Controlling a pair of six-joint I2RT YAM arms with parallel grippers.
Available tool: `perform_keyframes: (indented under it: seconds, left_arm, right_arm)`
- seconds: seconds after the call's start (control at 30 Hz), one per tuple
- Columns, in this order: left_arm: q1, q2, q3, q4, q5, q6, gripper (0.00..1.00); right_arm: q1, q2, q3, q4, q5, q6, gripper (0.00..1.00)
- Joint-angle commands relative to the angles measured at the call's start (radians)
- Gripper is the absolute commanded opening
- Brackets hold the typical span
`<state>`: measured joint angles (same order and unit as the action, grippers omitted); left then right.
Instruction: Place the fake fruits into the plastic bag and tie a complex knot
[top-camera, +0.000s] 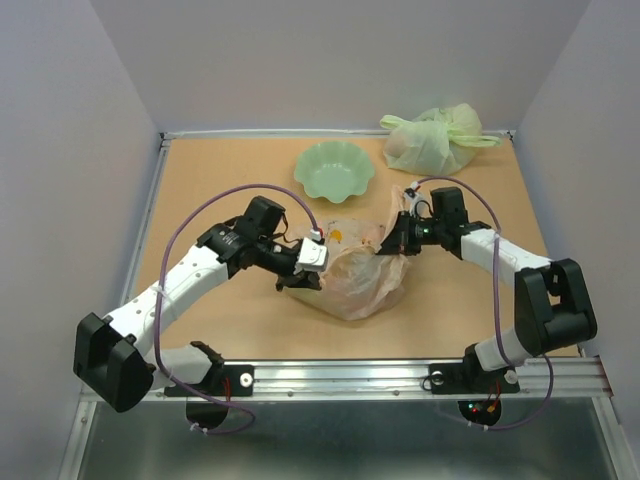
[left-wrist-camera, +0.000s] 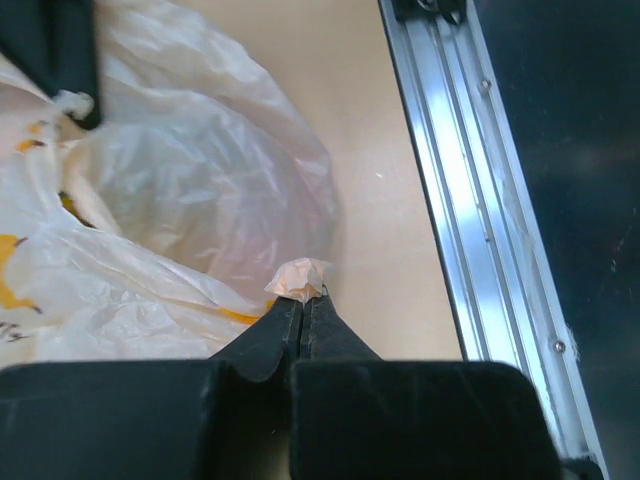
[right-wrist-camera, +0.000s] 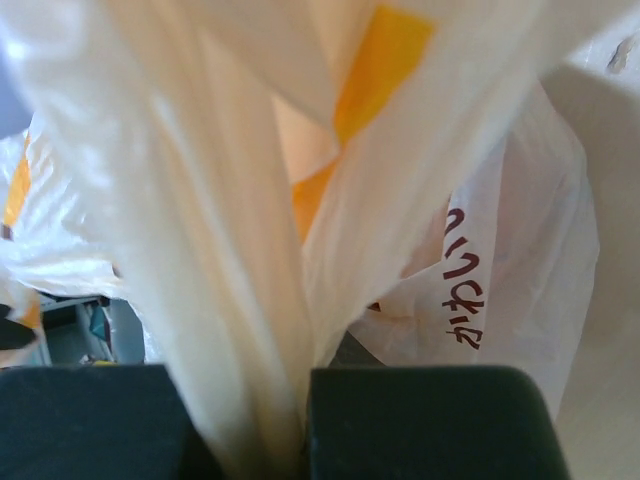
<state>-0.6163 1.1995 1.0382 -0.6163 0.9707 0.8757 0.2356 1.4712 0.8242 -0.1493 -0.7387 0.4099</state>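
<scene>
Plastic bag (top-camera: 360, 280) sits mid-table between the two arms, bulging and crumpled. The fake fruits are not visible as such; presumably inside, but the film hides them.

Left gripper (left-wrist-camera: 302, 300): clenched on a tiny nub of bag film at its very tips. Right gripper (right-wrist-camera: 305, 420): clamped on a thick gathered band of the bag's upper part.

Risks, as judged:
- The left hold is marginal. Any pull could slip the nub free or tear the thin film.
- If the arms draw apart unevenly, the bag may tip and spill through its mouth.
- Slick film could bunch between the jaws and spoil the knot.

Surface: tan board table (top-camera: 220, 180), aluminium rail (left-wrist-camera: 470, 200) along the near edge. A pale green scalloped bowl (top-camera: 335, 170) and a green knotted bag (top-camera: 435, 138) lie towards the back. Plain pale walls (top-camera: 80, 120) enclose three sides.
</scene>
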Motion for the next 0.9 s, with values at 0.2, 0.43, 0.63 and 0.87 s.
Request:
perform_keyframes:
  seconds: [0.2,0.43,0.63,0.87]
  left_arm:
    - [-0.085,0.080,-0.165,0.018,-0.053,0.184,0.00]
    - [-0.099,0.172,-0.198,0.023,-0.101,0.264,0.00]
    - [-0.099,0.261,-0.185,0.026,-0.119,0.301,0.00]
    - [-0.099,0.310,-0.170,-0.014,-0.144,0.324,0.00]
  right_arm:
    - [-0.015,0.155,0.038,0.020,0.058,-0.019,0.00]
    - [-0.033,0.225,0.046,0.054,0.075,-0.040,0.00]
    - [-0.042,0.265,0.061,0.065,0.079,-0.051,0.00]
    - [-0.047,0.238,0.066,0.063,0.056,-0.066,0.00]
